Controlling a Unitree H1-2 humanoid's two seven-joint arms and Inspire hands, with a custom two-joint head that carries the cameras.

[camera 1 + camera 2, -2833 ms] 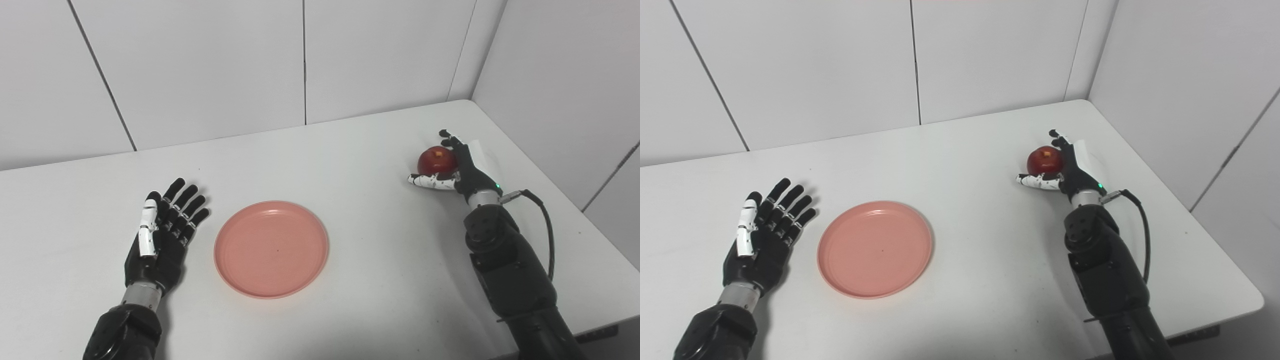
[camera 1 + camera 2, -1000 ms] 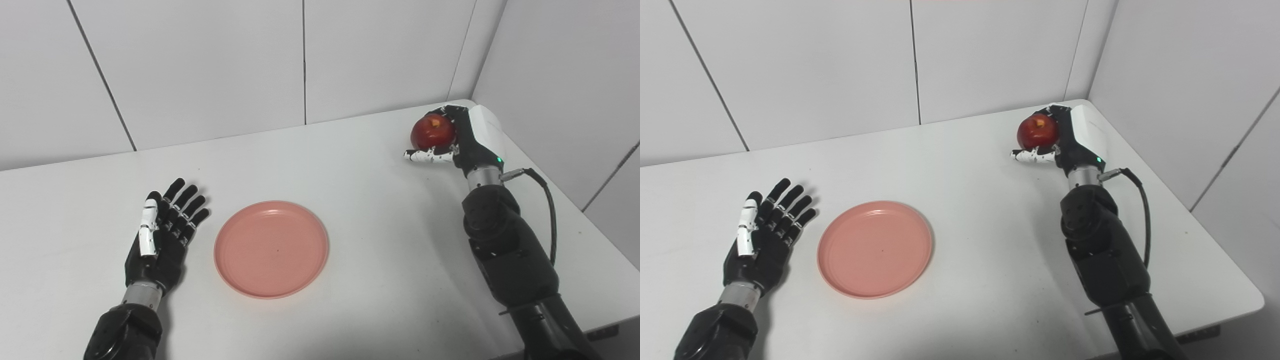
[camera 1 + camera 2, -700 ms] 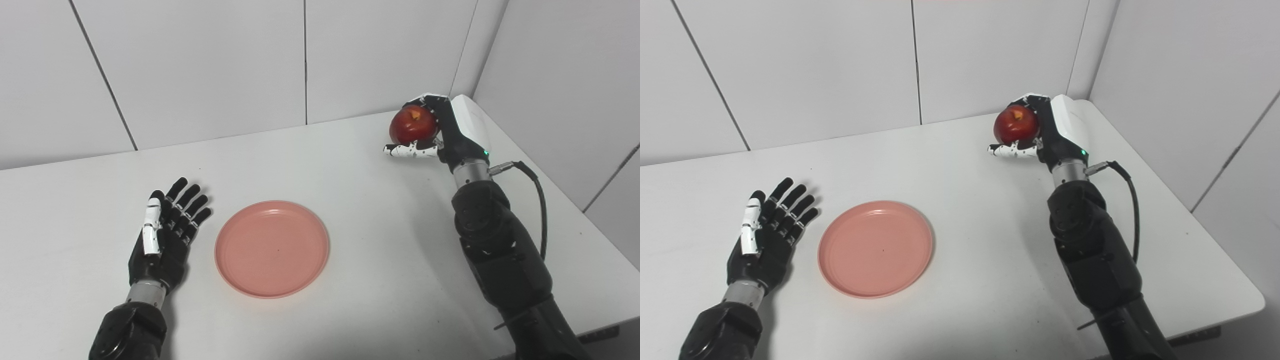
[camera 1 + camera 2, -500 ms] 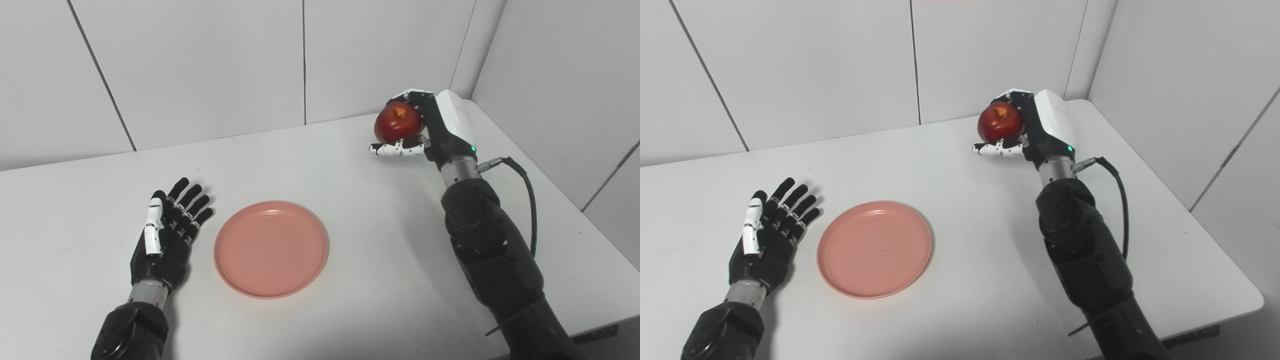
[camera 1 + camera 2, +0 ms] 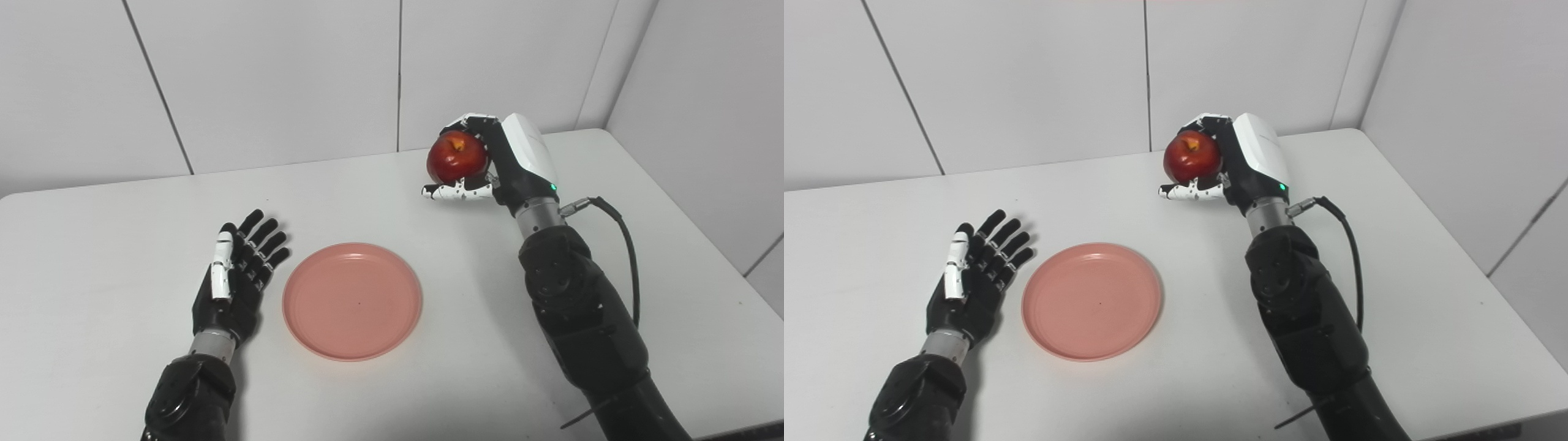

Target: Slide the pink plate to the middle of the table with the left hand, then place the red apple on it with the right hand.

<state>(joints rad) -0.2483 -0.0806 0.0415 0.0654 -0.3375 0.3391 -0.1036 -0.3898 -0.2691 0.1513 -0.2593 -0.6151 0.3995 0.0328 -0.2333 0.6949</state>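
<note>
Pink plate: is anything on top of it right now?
Nothing. The pink plate is bare across its whole face, and none of it is covered. The red apple is held up in the right hand, off to the plate's far right.

head cams, side-by-side, down at table [image 5: 122,184]

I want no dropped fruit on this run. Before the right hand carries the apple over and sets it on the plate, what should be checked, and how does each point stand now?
1. Right hand closed around the red apple: ok.
2. Apple lifted off the table: ok.
3. Pink plate bare, nothing lying in it: ok.
4. Left hand open beside the plate, not touching it: ok.
5. Path from apple to plate free of objects: ok.
6. Grip firm enough for the carry: cannot tell.
</note>
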